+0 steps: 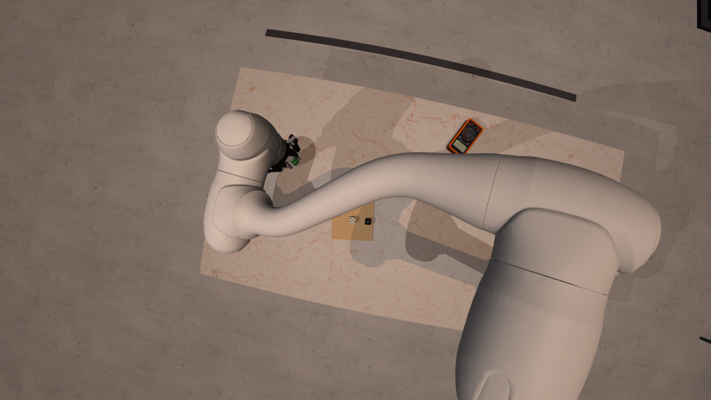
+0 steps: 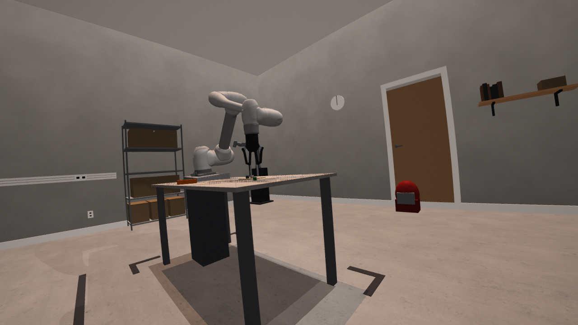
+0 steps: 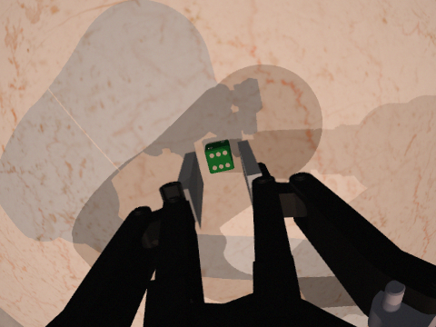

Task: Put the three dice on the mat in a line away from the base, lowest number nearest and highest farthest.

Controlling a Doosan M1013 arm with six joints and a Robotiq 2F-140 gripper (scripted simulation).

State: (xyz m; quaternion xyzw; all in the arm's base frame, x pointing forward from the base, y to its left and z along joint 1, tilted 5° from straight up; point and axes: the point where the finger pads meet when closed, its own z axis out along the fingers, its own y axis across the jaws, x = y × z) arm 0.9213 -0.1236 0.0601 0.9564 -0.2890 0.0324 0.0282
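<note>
An orange-and-black multimeter lies on the table. In the exterior view, a metal shelf rack stands far left; at right, a red backpack sits near a brown door, and a round clock hangs left of it.

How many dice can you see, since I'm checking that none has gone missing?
3: a green die on the table beyond the mat, and a white die and a black die on the mat. The arm may hide others.
</note>
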